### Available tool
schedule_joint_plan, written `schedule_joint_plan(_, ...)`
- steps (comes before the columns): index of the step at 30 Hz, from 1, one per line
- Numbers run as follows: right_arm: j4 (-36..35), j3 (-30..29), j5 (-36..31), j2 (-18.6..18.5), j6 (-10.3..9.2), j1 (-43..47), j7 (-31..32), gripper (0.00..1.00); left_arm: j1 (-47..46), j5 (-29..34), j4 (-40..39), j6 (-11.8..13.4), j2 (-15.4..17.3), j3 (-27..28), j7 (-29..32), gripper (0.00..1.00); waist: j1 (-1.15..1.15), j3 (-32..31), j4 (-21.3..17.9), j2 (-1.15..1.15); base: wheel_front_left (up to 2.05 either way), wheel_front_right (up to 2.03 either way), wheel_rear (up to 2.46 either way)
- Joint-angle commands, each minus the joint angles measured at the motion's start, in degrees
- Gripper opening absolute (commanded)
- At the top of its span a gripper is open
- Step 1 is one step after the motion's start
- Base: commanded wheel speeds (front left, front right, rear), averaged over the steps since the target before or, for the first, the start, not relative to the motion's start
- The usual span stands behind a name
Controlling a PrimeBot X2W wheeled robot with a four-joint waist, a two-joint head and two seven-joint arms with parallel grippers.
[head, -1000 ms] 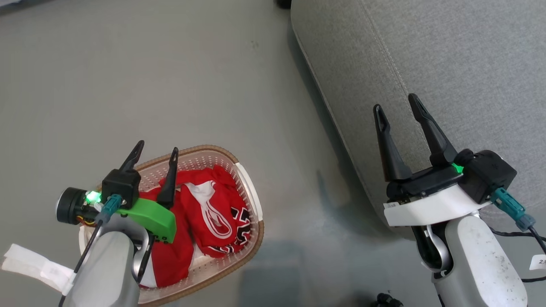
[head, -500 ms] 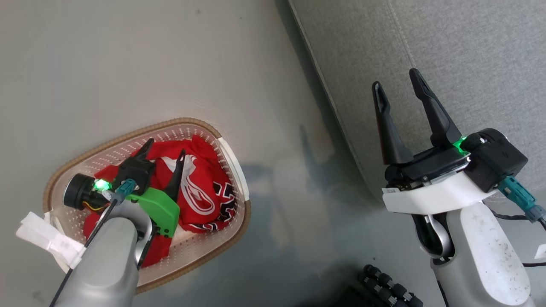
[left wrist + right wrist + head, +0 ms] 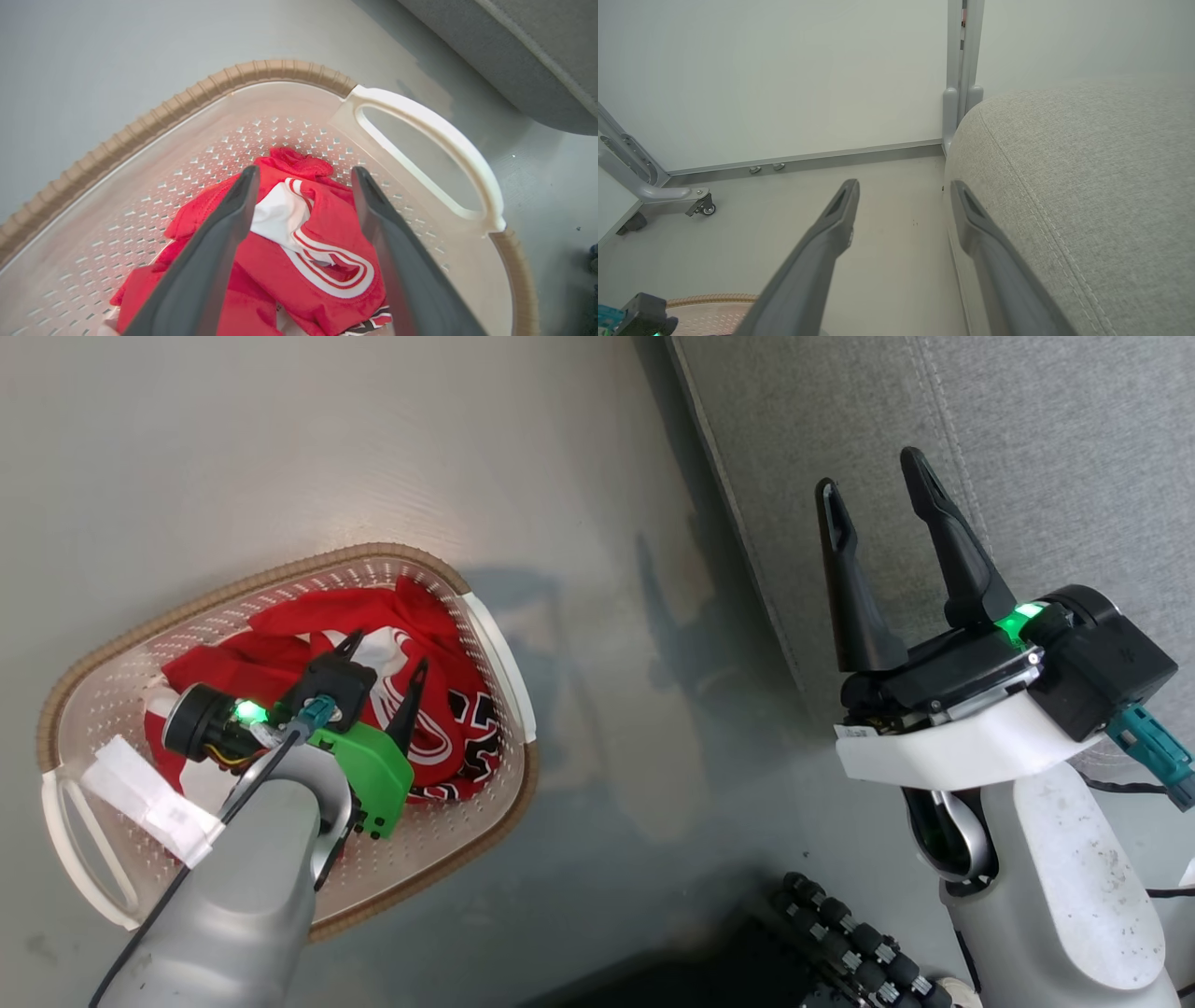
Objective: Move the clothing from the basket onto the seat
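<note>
The basket [image 3: 280,565] stands on the grey floor [image 3: 280,429], apart from the seat [image 3: 1027,448], which lies to its right in the head view. The clothing [image 3: 280,625] lies crumpled inside the basket, a red heap with white panels and, on one piece, black-and-white lettering toward the white handle [image 3: 499,658].

The left gripper [image 3: 387,651] is lowered inside the basket rim, its fingers spread apart over the heap. In the left wrist view the left gripper [image 3: 304,171] frames a white panel and a white-striped fold of the clothing [image 3: 327,224], with nothing pinched between the fingers. I cannot tell whether the tips touch the fabric.

The right gripper [image 3: 870,471] is also spread wide and empty, hovering above the rounded edge of the seat near its stitched seam. The right wrist view shows it [image 3: 904,184] over the line where the seat [image 3: 1087,163] meets the floor.
</note>
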Motion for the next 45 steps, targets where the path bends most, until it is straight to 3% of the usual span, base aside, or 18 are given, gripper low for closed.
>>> schedule_joint_plan(1, -0.38, 0.05, 0.49, -0.16, -0.02, -0.81, -0.12, 1.0, -1.67, -0.28, 0.86, -0.16, 0.14, -0.8, -0.05, 1.0, -0.01, 1.3, -0.25, 0.5, 0.0, 0.0, 0.0)
schedule_joint_plan(23, -3.19, 0.14, 1.35, -0.16, -0.02, -1.91, -0.12, 1.0, -13.86, -5.1, 15.92, -0.16, -1.23, -11.76, 0.45, 1.0, -0.01, 9.85, -0.7, 0.5, 0.0, 0.0, 0.0)
schedule_joint_plan(41, -4.89, -0.45, -0.1, -0.15, -0.02, -0.24, -0.12, 1.0, -17.57, -11.34, 17.89, -0.17, -3.78, -22.39, 3.94, 1.0, -0.01, 12.04, 1.11, 0.5, 0.01, 0.01, 0.01)
schedule_joint_plan(42, -4.93, -0.49, -0.22, -0.15, -0.02, -0.02, -0.12, 1.0, -17.78, -11.67, 17.89, -0.17, -3.79, -22.69, 3.89, 0.87, -0.01, 12.14, 1.29, 0.5, 0.04, 0.04, 0.04)
schedule_joint_plan(43, -5.03, -0.55, -0.35, -0.15, -0.02, 0.19, -0.12, 1.0, -18.33, -11.95, 17.85, -0.17, -3.68, -23.12, 3.68, 0.47, -0.01, 12.25, 1.52, 0.5, 0.01, 0.01, 0.01)
schedule_joint_plan(44, -5.08, -0.58, -0.47, -0.15, -0.02, 0.24, -0.12, 1.0, -18.62, -12.31, 17.85, -0.17, -3.67, -23.46, 3.55, 0.0, -0.01, 12.33, 1.68, 0.5, 0.0, 0.0, 0.0)
schedule_joint_plan(45, -5.05, -0.58, -0.55, -0.16, -0.02, 0.22, -0.12, 1.0, -18.8, -12.75, 17.89, -0.17, -3.71, -23.83, 3.44, 0.0, -0.01, 12.39, 1.84, 0.5, 0.0, 0.0, 0.0)
